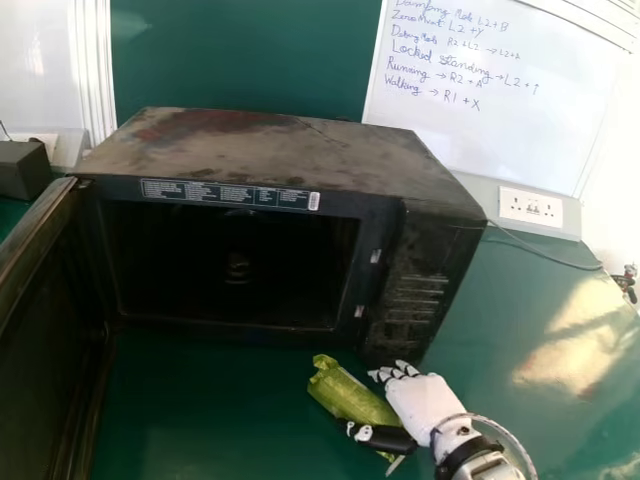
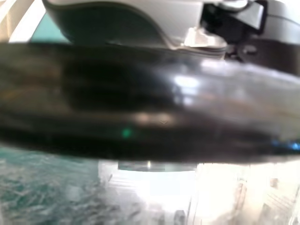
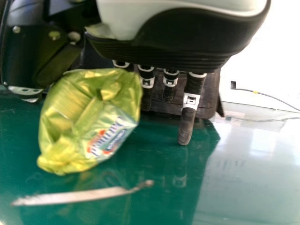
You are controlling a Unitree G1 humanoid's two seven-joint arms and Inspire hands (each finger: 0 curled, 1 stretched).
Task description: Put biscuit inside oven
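Well, the right hand [image 1: 422,402] is open, fingers nearly straight, the green biscuit packet [image 1: 350,393] between them and the thumb, its grip unclear, just before the open oven [image 1: 270,145] on the green surface [image 1: 200,420]; how open the left hand [image 2: 122,23] is, I cannot tell

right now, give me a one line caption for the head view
The robot's right hand at a green biscuit packet, before an open microwave oven on a green table
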